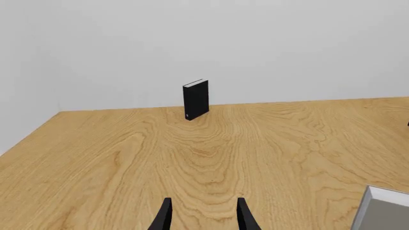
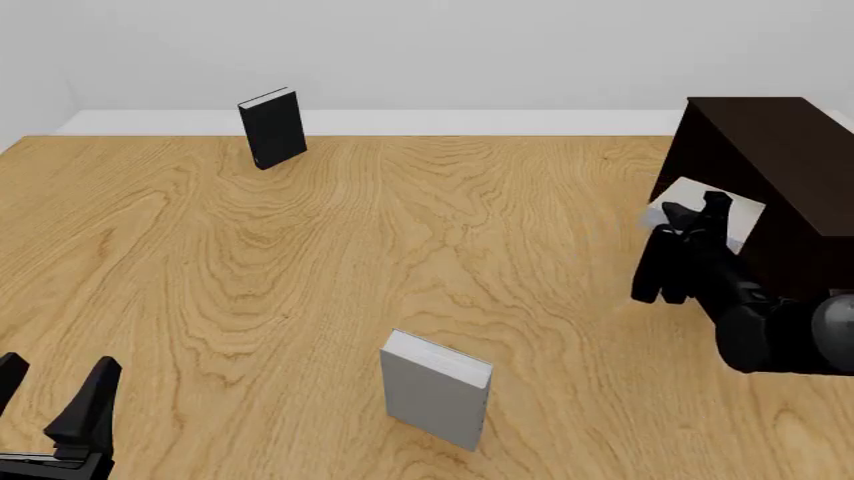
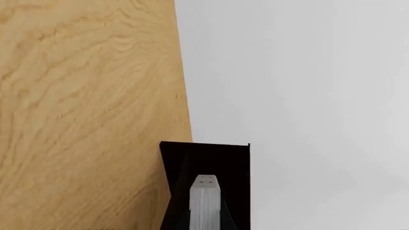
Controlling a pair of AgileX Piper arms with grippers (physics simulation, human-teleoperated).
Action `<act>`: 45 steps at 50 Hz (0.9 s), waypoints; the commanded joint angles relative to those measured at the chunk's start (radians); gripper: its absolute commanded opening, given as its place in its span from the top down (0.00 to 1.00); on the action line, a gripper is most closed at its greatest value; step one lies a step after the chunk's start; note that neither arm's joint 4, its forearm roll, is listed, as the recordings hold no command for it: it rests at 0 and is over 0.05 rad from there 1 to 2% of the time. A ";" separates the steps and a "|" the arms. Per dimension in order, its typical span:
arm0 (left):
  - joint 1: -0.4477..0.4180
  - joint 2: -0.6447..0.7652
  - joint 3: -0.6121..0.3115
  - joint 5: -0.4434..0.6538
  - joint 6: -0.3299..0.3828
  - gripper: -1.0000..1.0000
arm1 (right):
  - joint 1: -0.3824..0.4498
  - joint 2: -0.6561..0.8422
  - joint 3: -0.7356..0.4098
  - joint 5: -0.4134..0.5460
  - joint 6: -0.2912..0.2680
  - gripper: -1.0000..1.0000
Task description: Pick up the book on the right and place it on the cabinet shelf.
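My right gripper [image 2: 702, 216] is shut on the book [image 2: 742, 222], a plain light-grey hardcover with white page edges. It holds the book at the open side of the dark brown cabinet [image 2: 787, 150], against the cabinet shelf [image 2: 774, 262]. How far in the book reaches I cannot tell. In the right wrist view the book [image 3: 204, 201] shows edge-on between the gripper's [image 3: 204, 226] dark fingers, with the cabinet [image 3: 204, 155] right behind it. My left gripper [image 2: 54, 400] stands open and empty near the table's front left corner, as the left wrist view [image 1: 203, 218] also shows.
A black book [image 2: 272, 127] stands upright at the far left of the table, also in the left wrist view [image 1: 196, 99]. A broader grey book [image 2: 435, 388] stands at the front centre, its corner showing in the left wrist view [image 1: 383, 211]. The wooden table [image 2: 400, 250] ends at a white wall.
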 commanded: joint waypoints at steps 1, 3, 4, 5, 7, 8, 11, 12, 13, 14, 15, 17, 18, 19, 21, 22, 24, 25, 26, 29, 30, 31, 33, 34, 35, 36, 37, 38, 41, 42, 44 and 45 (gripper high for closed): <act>0.001 0.000 0.000 0.000 0.000 0.00 | -0.026 0.040 -0.037 -0.025 0.013 1.00; 0.001 0.000 0.000 0.000 0.000 0.00 | -0.026 0.048 -0.043 -0.025 0.015 1.00; 0.001 0.000 0.000 0.000 0.001 0.00 | -0.031 0.059 -0.045 -0.028 0.006 1.00; 0.000 0.000 0.000 0.000 0.001 0.00 | -0.031 0.061 -0.048 -0.028 0.006 1.00; 0.001 0.001 0.000 0.000 0.002 0.00 | -0.036 0.066 -0.062 -0.022 0.008 1.00; 0.001 0.001 0.000 0.000 0.002 0.00 | -0.039 0.069 -0.067 -0.020 0.007 1.00; 0.002 0.001 0.000 0.000 0.001 0.00 | -0.046 0.087 -0.080 -0.026 0.002 1.00; 0.002 0.001 0.000 0.001 0.001 0.00 | -0.042 0.092 -0.079 -0.027 0.001 1.00; 0.002 0.000 0.000 0.001 0.002 0.00 | -0.048 0.096 -0.084 -0.024 0.003 1.00; 0.003 0.000 0.000 0.001 0.002 0.00 | -0.054 0.104 -0.088 -0.031 0.000 1.00; 0.003 0.000 0.000 0.001 0.002 0.00 | -0.054 0.108 -0.086 -0.033 -0.004 1.00; 0.004 0.001 0.000 0.000 0.001 0.00 | -0.058 0.113 -0.093 -0.033 0.001 1.00; 0.004 0.002 0.000 -0.001 0.001 0.00 | -0.058 0.119 -0.092 -0.036 -0.004 1.00; 0.004 0.002 0.000 -0.001 0.001 0.00 | -0.061 0.120 -0.095 -0.034 -0.002 1.00; 0.003 0.001 0.000 0.000 0.001 0.00 | -0.063 0.127 -0.098 -0.038 -0.003 1.00; 0.003 0.000 0.000 0.000 0.002 0.00 | -0.065 0.129 -0.099 -0.040 -0.004 1.00; 0.005 0.000 0.000 0.000 0.001 0.00 | -0.073 0.135 -0.103 -0.040 -0.005 1.00; 0.005 0.000 0.000 0.000 0.000 0.00 | -0.075 0.138 -0.107 -0.039 -0.004 1.00; 0.005 0.000 0.000 0.000 0.001 0.00 | -0.078 0.142 -0.109 -0.042 -0.008 1.00; 0.004 0.000 0.000 0.000 0.003 0.00 | -0.080 0.148 -0.118 -0.041 -0.007 1.00; 0.004 0.001 0.000 0.000 0.002 0.00 | -0.077 0.150 -0.118 -0.042 -0.008 1.00; 0.004 0.001 0.000 -0.001 0.002 0.00 | -0.075 0.151 -0.119 -0.041 -0.006 1.00; 0.005 0.001 0.000 -0.001 0.002 0.00 | -0.079 0.161 -0.121 -0.048 -0.013 1.00; 0.005 0.001 0.000 0.000 0.001 0.00 | -0.085 0.164 -0.129 -0.045 -0.008 1.00; 0.005 0.001 0.000 0.000 0.001 0.00 | -0.086 0.166 -0.130 -0.045 -0.009 1.00; 0.005 0.000 0.000 0.001 0.001 0.00 | -0.087 0.172 -0.130 -0.049 -0.013 1.00; 0.005 0.000 0.000 0.000 0.001 0.00 | -0.088 0.176 -0.131 -0.052 -0.015 1.00; 0.006 0.000 0.000 0.000 0.001 0.00 | -0.091 0.181 -0.131 -0.057 -0.018 1.00; 0.006 0.001 0.000 0.000 0.001 0.00 | -0.095 0.180 -0.140 -0.053 -0.015 1.00; 0.006 0.000 0.000 0.000 0.000 0.00 | -0.101 0.182 -0.144 -0.051 -0.015 1.00; 0.006 0.000 0.000 0.001 0.002 0.00 | -0.105 0.185 -0.149 -0.049 -0.015 1.00; 0.005 0.000 0.000 0.000 0.003 0.00 | -0.103 0.187 -0.151 -0.050 -0.015 1.00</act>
